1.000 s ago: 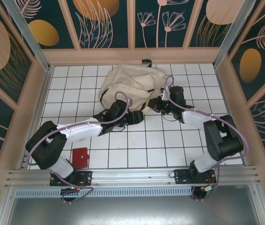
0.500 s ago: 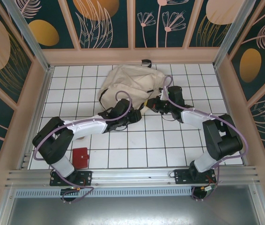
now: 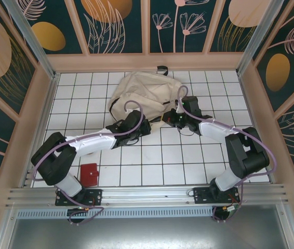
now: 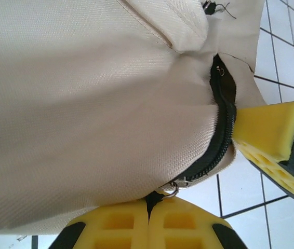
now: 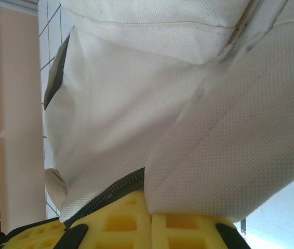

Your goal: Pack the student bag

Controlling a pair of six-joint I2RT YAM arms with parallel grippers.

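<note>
On table [image 3: 152,161], student bag [image 3: 139,91], left gripper [image 4: 148,205] pinching

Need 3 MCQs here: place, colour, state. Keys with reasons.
1. Where is the small flat red item? A on the bag; B near the left arm's base; C near the right arm's base.
2. Finger colour of the left gripper? A yellow; B blue; C white.
3. Left gripper is: A wide open; B shut at the zipper of the soft beige fabric backpack; C holding the red item.
Key: B, it lies on tiles by that base; A, yellow foam; B, fingers pressed together at the zipper.
</note>
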